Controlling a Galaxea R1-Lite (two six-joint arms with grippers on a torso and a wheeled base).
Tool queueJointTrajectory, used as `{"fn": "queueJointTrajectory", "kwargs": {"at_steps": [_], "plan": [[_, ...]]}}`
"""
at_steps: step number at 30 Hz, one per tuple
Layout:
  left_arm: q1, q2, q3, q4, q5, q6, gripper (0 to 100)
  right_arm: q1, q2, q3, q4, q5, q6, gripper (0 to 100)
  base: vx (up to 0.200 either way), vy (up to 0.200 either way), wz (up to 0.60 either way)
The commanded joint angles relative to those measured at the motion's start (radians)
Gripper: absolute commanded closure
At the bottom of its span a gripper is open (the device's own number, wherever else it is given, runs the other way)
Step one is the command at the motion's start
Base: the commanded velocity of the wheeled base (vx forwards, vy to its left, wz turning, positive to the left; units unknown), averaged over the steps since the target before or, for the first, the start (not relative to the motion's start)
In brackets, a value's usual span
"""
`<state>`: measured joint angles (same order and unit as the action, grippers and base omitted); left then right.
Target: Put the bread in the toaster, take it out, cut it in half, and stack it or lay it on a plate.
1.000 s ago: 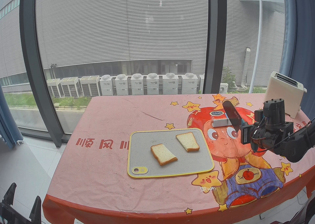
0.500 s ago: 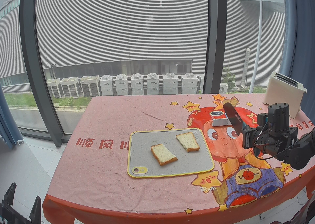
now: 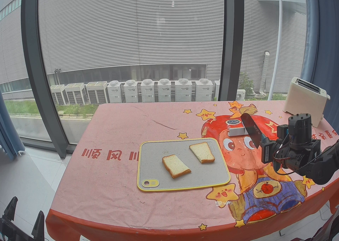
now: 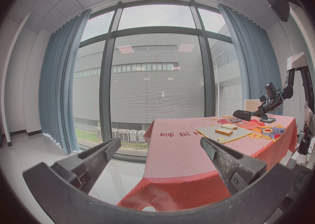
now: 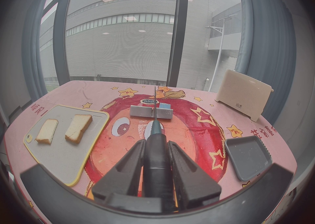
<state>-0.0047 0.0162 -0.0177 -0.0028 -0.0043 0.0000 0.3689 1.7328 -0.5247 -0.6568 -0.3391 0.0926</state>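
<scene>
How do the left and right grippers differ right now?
The left gripper has its jaws open and empty; the right gripper has its jaws shut on the knife handle. The left gripper sits off the table, beyond its left front corner; the right gripper is over the table's right side, blade pointing toward the holder. Shared: both are clear of the bread halves on the board.

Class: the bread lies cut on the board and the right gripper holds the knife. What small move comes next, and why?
Probably set the knife into its holder: the right gripper is shut on it, the blade points at the holder, and both halves lie cut, awaiting the plate.
</scene>
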Motion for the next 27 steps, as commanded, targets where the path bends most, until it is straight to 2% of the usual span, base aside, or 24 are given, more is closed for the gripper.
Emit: {"fn": "queueJointTrajectory", "kwargs": {"at_steps": [1, 27], "plan": [[0.002, -0.016, 0.018, 0.000, 0.000, 0.000, 0, -0.001, 0.005, 0.014, 0.000, 0.000, 0.001, 100, 0.000, 0.000, 0.00], [0.000, -0.016, 0.018, 0.000, 0.000, 0.000, 0, 0.007, 0.011, 0.003, -0.024, -0.008, -0.002, 100, 0.000, 0.000, 0.00]]}}
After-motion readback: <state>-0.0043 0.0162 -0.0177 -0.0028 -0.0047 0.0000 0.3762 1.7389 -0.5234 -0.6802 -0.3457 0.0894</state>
